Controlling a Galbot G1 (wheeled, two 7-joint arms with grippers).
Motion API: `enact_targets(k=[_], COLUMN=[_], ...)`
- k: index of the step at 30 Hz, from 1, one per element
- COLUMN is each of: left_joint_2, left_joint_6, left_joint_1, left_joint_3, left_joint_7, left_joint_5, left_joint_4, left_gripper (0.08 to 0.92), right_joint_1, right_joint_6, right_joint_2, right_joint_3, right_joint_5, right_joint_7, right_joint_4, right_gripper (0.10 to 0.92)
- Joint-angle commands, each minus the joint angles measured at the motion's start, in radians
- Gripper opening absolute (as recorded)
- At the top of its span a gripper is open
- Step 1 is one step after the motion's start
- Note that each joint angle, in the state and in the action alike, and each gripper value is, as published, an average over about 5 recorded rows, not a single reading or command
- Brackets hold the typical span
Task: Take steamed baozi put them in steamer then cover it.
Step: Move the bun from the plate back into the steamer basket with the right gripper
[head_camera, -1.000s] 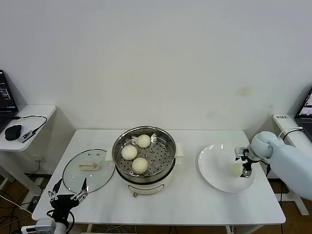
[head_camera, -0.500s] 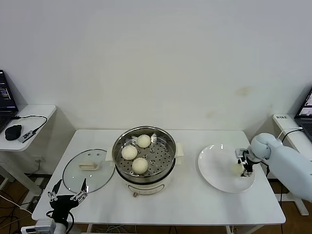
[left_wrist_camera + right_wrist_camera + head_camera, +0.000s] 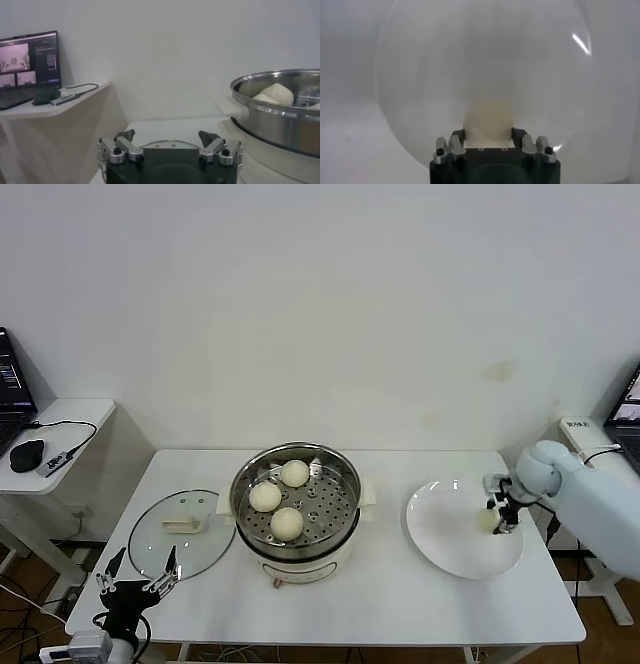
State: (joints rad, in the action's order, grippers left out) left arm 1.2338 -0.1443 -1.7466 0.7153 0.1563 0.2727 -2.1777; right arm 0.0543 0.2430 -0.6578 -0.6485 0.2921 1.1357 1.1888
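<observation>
At the far left a side desk holds a laptop, a mouse and a cable. The left gripper hangs parked above the table's near left corner, fingers spread wide and holding nothing, probably kept close to the glass cover so it can reach it later. That cover lies flat on the white table just left of the steamer, handle up, likely set aside so the pot stays open for loading.

The steamer stands near the middle of the table on its white base, lid off. Three steamed baozi sit on the perforated tray, bunched toward the left and front, leaving bare tray at the right for one more.

To the right lies a white plate, and at its right side the right gripper has its fingers closed around the fourth baozi. In the right wrist view the bun fills the gap between the two fingers, with the plate beneath. I judge this to be the pick-up of the last bun; whether it has cleared the plate I cannot tell.

The table is plain white and bare elsewhere, against a blank white wall. Another desk edge shows at the far right.
</observation>
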Motion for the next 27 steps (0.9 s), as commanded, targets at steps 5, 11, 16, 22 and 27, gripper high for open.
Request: enact_targets(k=[5, 11, 16, 22, 27], left_joint_2=[-0.008, -0.009, -0.01, -0.008, -0.001], left_joint_6=[-0.001, -0.002, -0.003, -0.006, -0.006], left_joint_1=[0.009, 0.019, 0.025, 0.035, 0.038], left_joint_3=[-0.003, -0.007, -0.009, -0.009, -0.009], left_joint_7=[0.0, -0.001, -0.001, -0.001, -0.001], left_joint_5=[0.003, 0.005, 0.005, 0.006, 0.004], left_joint_4=[-0.008, -0.009, -0.011, -0.009, -0.005], left_gripper=[0.823, 0.823, 0.823, 0.823, 0.823], right_joint_1=[-0.567, -0.701, -0.724, -0.684, -0.629], right_joint_6=[0.133, 0.229, 0.322, 0.42, 0.473], right_joint_2=[-0.028, -0.138, -0.216, -0.341, -0.464], right_joint_3=[-0.419, -0.514, -0.561, -0.571, -0.563], right_joint_5=[-0.38, -0.542, -0.65, -0.768, -0.823], right_joint_7=[-0.001, -0.052, -0.127, -0.236, -0.317], right_joint_4=[0.224, 0.274, 0.312, 0.31, 0.256], right_gripper=[0.605, 0.611, 0.617, 0.619, 0.623])
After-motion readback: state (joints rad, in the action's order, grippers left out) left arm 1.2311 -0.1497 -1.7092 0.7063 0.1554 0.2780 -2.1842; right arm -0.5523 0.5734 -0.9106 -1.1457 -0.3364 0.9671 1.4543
